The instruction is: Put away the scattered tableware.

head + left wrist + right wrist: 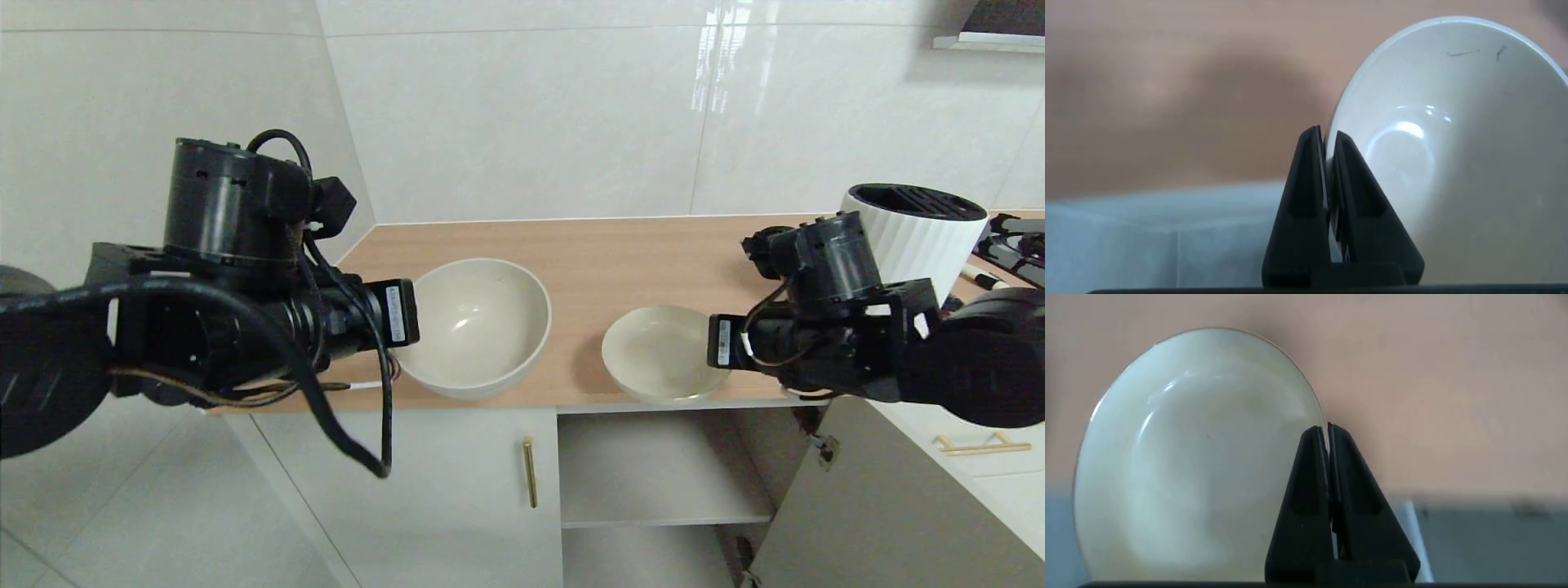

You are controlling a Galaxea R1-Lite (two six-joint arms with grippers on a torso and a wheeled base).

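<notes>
Gripping rims, we log: left gripper clamped on bowl, right gripper clamped on plate, at counter's front edge. Canister stands behind right arm; open cabinet below.

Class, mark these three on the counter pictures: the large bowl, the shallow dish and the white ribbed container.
large bowl (482, 322): head view, inside bottom.
shallow dish (653, 349): head view, inner surface.
white ribbed container (931, 237): head view, ribbed side wall.

I see an off-white bowl on the tan wood-grain counter. Right of the bowl is a creamier dish, farther right a white ribbed holder with a black top. Below the bowl, a gold handle on a white cabinet door.
</notes>
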